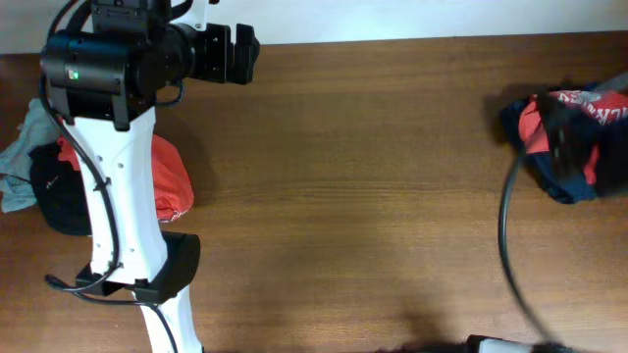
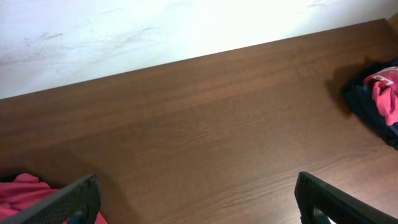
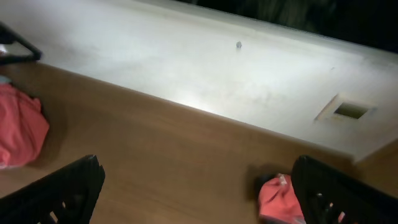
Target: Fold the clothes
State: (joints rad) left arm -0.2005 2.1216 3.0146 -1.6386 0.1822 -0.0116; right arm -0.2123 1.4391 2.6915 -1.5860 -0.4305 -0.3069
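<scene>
Brown wood: table (image 1: 373,196), grain running side to side, with a pale wall (image 2: 124,31) along its far edge.
Left heap: crumpled clothes at the table's left edge, partly hidden under the left arm (image 1: 123,186).
Left heap, contents: orange-red garment (image 1: 172,181) nearest the table's middle; black garment (image 1: 59,196) beside it; grey-green garment (image 1: 20,157) outermost. All three are touching.
Right heap: navy garment (image 1: 579,172) bundled with a red garment (image 1: 589,108) that has white lettering, at the table's right edge and well apart from the left heap.
Cable: black cable (image 1: 505,226), curving from the right heap toward the near edge and crossing in front of the cloth.
Left gripper (image 2: 198,186): fingers spread wide, bare wood showing between them, clear of both heaps.
Right gripper (image 3: 196,171): fingers spread wide, table surface showing between them, touching no cloth. Orange-red cloth is off to one side and red cloth low on the other.
Folding: both heaps lie bunched, with no flat or squared garment.
</scene>
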